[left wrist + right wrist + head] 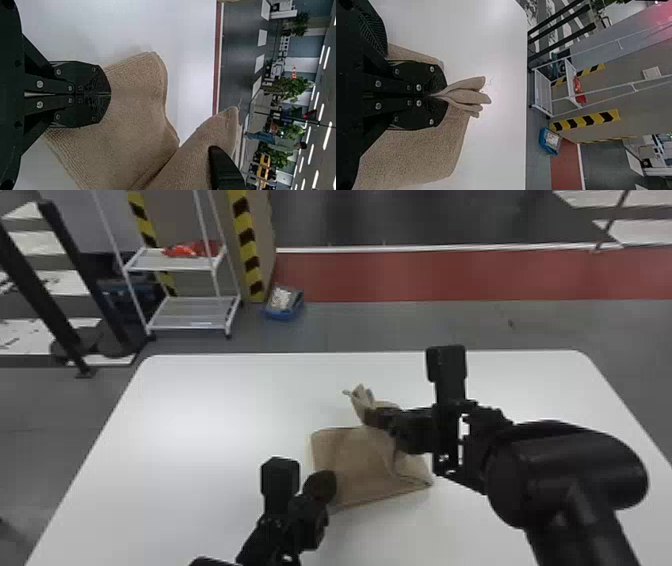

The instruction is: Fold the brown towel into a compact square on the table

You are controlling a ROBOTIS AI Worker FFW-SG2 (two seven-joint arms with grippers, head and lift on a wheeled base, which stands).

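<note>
The brown towel [360, 470] lies partly folded around the middle of the white table, its far part lifted and bunched. At that bunched part is my right gripper [372, 417]; in the right wrist view the right gripper [440, 96] is shut on a pinched, pleated piece of towel [468, 95]. My left gripper [327, 487] is at the towel's near left corner. Seen from the left wrist, the left gripper [110, 94] has its fingers together over the towel [130, 107]; whether cloth is between them is hidden.
The white table [200, 405] extends around the towel, with its far edge beyond the right gripper. On the floor behind stand a white rack [190, 312] and a blue bin [284, 305], both away from the table.
</note>
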